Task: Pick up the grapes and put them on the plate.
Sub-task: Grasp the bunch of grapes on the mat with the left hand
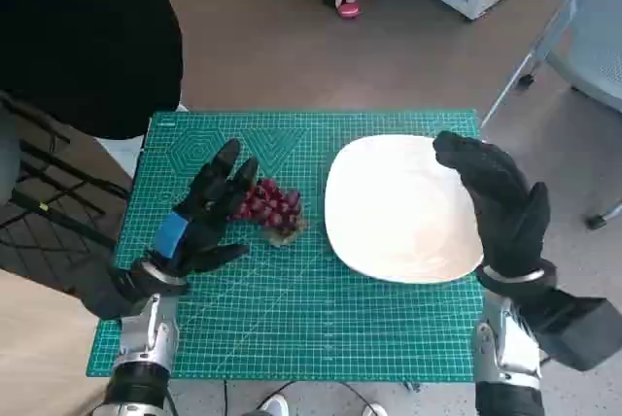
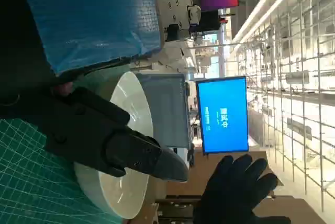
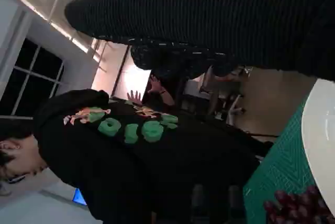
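A bunch of dark red grapes (image 1: 271,206) lies on the green cutting mat (image 1: 292,309), just left of the white plate (image 1: 398,207). My left hand (image 1: 206,210) hovers at the left side of the bunch, fingers spread and reaching toward it, holding nothing. My right hand (image 1: 496,197) stands over the plate's right rim, fingers apart and empty. The left wrist view shows the plate (image 2: 133,145) on edge and my gloved right hand (image 2: 235,190) beyond it. The grapes (image 3: 298,208) and the plate's rim (image 3: 316,145) appear in a corner of the right wrist view.
A person in a black sweatshirt (image 3: 120,156) stands close at the table's far left corner (image 1: 87,37). A chair base (image 1: 564,56) stands to the right, and someone's foot in a pink shoe (image 1: 347,6) is beyond the table.
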Robot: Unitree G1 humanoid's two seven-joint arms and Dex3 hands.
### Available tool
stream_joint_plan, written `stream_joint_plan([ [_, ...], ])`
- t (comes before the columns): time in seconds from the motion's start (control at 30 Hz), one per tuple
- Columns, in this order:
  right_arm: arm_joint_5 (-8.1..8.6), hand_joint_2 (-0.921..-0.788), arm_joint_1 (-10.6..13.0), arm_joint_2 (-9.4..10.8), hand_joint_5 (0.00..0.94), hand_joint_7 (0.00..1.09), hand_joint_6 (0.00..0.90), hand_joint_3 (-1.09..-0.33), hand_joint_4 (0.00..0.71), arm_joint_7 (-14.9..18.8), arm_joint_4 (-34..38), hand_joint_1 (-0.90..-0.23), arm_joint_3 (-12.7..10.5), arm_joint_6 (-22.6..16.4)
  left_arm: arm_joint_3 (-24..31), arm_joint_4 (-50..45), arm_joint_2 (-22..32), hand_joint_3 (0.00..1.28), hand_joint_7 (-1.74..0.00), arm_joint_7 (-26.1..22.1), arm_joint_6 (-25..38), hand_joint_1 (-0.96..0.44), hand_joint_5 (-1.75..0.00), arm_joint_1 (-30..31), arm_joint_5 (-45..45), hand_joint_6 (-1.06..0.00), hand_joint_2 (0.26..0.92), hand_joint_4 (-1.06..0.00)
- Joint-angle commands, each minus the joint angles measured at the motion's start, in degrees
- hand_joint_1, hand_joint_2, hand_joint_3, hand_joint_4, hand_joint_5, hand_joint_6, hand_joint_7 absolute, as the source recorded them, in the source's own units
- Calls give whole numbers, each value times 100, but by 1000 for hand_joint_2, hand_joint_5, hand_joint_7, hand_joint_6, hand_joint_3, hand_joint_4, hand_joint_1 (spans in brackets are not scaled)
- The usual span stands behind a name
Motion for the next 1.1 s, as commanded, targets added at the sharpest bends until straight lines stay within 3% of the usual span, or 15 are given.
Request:
stream_joint_plan([
  [0.03, -21, -921, 126, -1, 0, 362, -1, -753, 315, -5, 8, -647, 6, 94, -10, -103, -39, 0, 1, -7, 30, -734, 1, 75, -33, 1, 849, 1],
  [1.1, 26, -921, 89, -61, 0, 362, 0, -753, 315, 104, 21, -647, -14, 141, -38, -77, -68, 1, 1, 43, -83, -713, 1, 61, 42, 1, 851, 1],
])
